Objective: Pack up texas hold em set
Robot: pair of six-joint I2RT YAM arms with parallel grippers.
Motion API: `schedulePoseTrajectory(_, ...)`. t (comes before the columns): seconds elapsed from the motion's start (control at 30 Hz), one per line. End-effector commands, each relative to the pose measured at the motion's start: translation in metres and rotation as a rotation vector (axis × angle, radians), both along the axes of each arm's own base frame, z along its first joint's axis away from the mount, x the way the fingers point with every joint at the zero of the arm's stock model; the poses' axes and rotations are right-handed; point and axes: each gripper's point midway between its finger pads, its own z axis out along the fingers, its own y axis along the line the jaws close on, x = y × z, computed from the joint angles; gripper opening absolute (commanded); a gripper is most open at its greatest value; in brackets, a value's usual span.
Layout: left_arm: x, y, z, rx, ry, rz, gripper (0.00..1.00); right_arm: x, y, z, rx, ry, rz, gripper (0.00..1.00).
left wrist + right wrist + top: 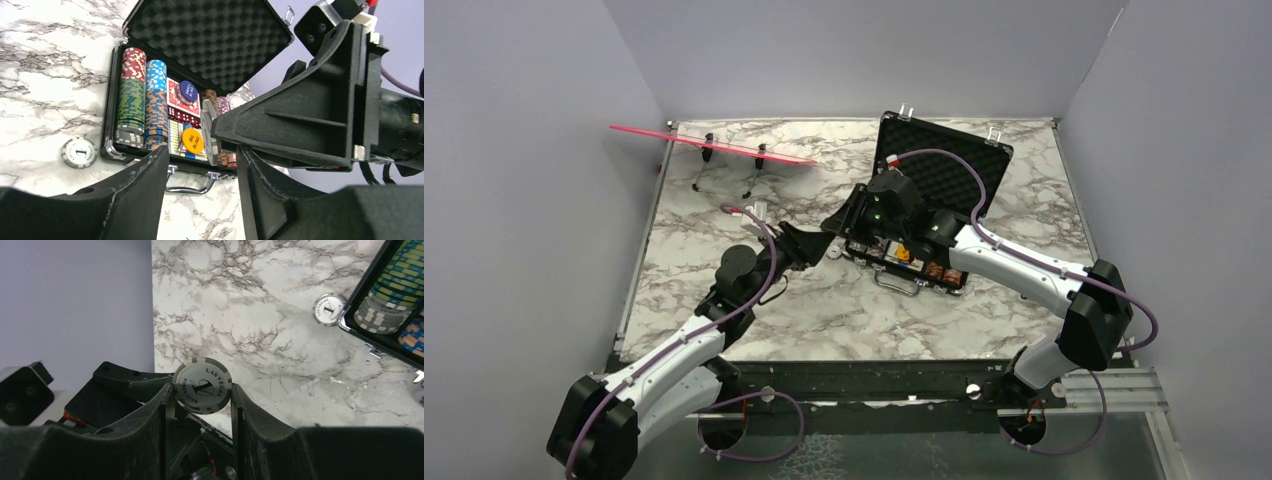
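Observation:
The black poker case stands open at the back right [944, 165], its foam lid [210, 40] upright. Rows of coloured chips [131, 100], card decks, a blue button and an orange "BIG BLIND" button [192, 141] lie inside. My right gripper [202, 390] is shut on a grey "Las Vegas Poker Club" chip [202, 384], gripped by its edges, and holds it above the table left of the case [836, 228]. My left gripper [202, 152] is open and empty, close in front of the right gripper's fingers [809, 245]. Another grey chip [79, 152] lies flat on the marble beside the case's left front corner [330, 309].
A pink strip on wire legs [714, 145] stands at the back left. The case's metal handle [187, 189] sticks out toward me. Grey walls enclose the marble table [724, 260] on three sides.

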Motion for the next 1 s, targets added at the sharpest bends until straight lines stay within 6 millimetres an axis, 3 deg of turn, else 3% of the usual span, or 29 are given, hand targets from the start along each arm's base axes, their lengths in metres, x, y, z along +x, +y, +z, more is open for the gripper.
schedulePoseTrajectory(0.0, 0.007, -0.005, 0.026, -0.066, -0.045, 0.012, 0.50, -0.003, 0.009, 0.020, 0.100, 0.004, 0.018, 0.29)
schedulePoseTrajectory(0.23, 0.014, -0.002, 0.033, -0.071, -0.061, 0.053, 0.24, -0.008, 0.012, 0.014, 0.111, 0.043, 0.035, 0.29)
schedulePoseTrajectory(0.37, 0.018, 0.001, 0.036, -0.030, -0.100, 0.076, 0.01, -0.008, 0.010, 0.008, 0.097, 0.050, 0.045, 0.35)
schedulePoseTrajectory(0.47, 0.019, 0.003, 0.036, 0.059, -0.162, 0.071, 0.00, -0.003, 0.006, 0.012, 0.090, 0.003, 0.105, 0.59)
schedulePoseTrajectory(0.53, 0.018, 0.003, 0.032, 0.156, -0.217, 0.054, 0.00, 0.003, -0.003, 0.018, 0.087, -0.036, 0.138, 0.70)
schedulePoseTrajectory(0.7, 0.007, -0.002, 0.020, 0.424, -0.404, -0.074, 0.00, 0.021, -0.046, 0.021, 0.063, -0.090, 0.159, 0.72)
schedulePoseTrajectory(0.83, -0.023, -0.029, 0.009, 0.614, -0.641, -0.386, 0.00, 0.027, -0.079, 0.001, 0.015, -0.065, 0.146, 0.70)
schedulePoseTrajectory(0.97, -0.030, -0.045, -0.013, 0.778, -0.736, -0.625, 0.00, 0.024, -0.100, -0.023, -0.020, -0.003, 0.124, 0.68)
